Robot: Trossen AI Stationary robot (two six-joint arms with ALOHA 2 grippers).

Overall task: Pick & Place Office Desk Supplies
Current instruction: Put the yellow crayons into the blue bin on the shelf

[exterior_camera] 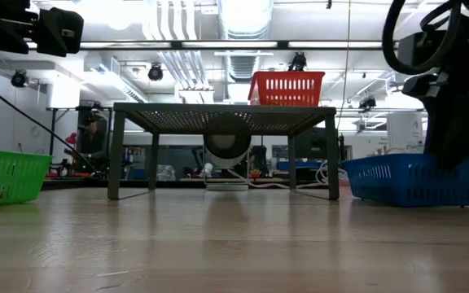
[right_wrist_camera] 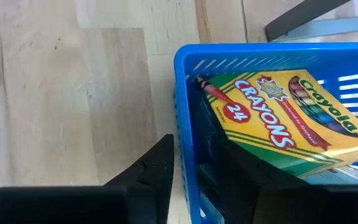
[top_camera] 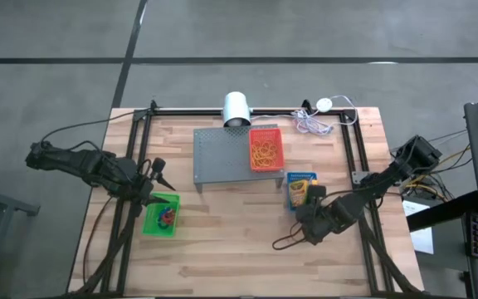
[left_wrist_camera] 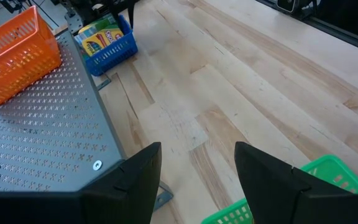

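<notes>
We see a lab or workshop: bare ceiling ducts (exterior_camera: pixel 243 16), strip lights, a concrete floor (top_camera: pixel 56 33), and a wooden desk (top_camera: pixel 222 249) framed by black rails.

The right gripper (right_wrist_camera: pixel 191 180) is sitting astride the blue basket's wall (right_wrist_camera: pixel 185 106), which is hiding the crayon box's (right_wrist_camera: pixel 284 124) near end; the picture edge is chopping its far corner.
</notes>
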